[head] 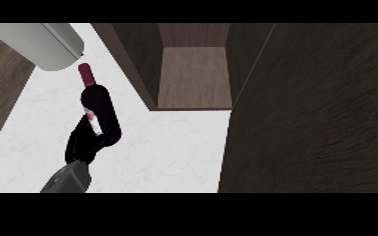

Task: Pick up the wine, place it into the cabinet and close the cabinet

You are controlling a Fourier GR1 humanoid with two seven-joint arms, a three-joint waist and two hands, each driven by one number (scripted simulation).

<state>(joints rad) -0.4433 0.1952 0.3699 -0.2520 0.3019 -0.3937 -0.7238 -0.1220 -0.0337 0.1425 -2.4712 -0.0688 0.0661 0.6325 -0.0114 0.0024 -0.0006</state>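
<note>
A dark wine bottle [99,107] with a red capped neck is in the left half of the head view, tilted slightly so its neck points up and to the left. My left hand [83,144] comes in from the lower left and is curled round the bottle's lower end, hiding its base. To the right stands the dark wooden cabinet [140,55], its inside [195,75] open and showing a bare brown shelf. The cabinet's door [303,115] is swung open and fills the right side. My right hand does not show.
A light grey cylinder [46,44] lies at the top left, just above the bottle's neck. The white counter top [170,150] spreads between the bottle and the open door. A dark wooden edge [10,87] runs along the far left.
</note>
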